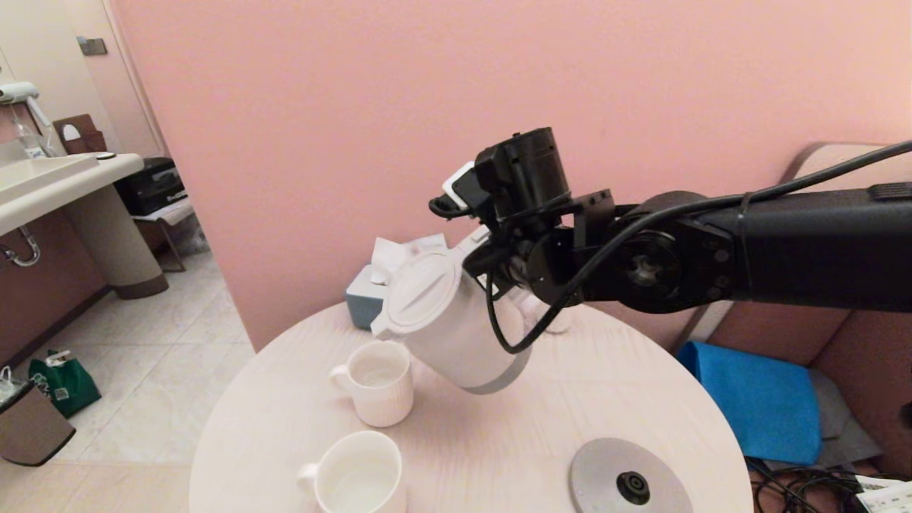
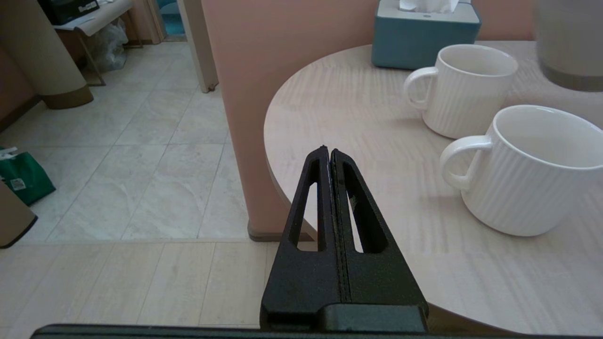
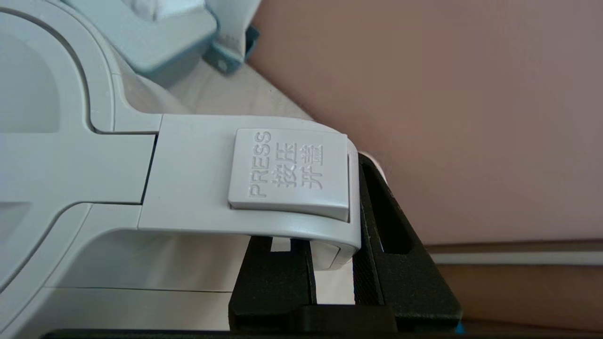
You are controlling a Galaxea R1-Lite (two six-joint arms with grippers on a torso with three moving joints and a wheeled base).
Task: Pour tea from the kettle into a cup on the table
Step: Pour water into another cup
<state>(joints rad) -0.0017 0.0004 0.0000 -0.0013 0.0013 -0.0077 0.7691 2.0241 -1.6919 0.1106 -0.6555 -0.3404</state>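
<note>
The white kettle [image 1: 456, 324] hangs tilted above the table [image 1: 499, 434], its spout [image 1: 380, 332] low over the far white ribbed cup [image 1: 377, 382]. My right gripper [image 1: 491, 267] is shut on the kettle's handle [image 3: 264, 188], one finger either side below the PRESS button [image 3: 289, 172]. No stream of tea shows; some clear liquid seems to lie in the far cup. A second white cup [image 1: 360, 474] stands nearer the front edge. My left gripper [image 2: 328, 153] is shut and empty, off the table's left edge, near both cups [image 2: 532, 169].
The kettle's flat grey disc base [image 1: 627, 479] lies at the table's front right. A blue tissue box [image 1: 365, 299] stands at the back against the pink wall. A blue cushion [image 1: 755, 399] on a seat is to the right, with cables on the floor.
</note>
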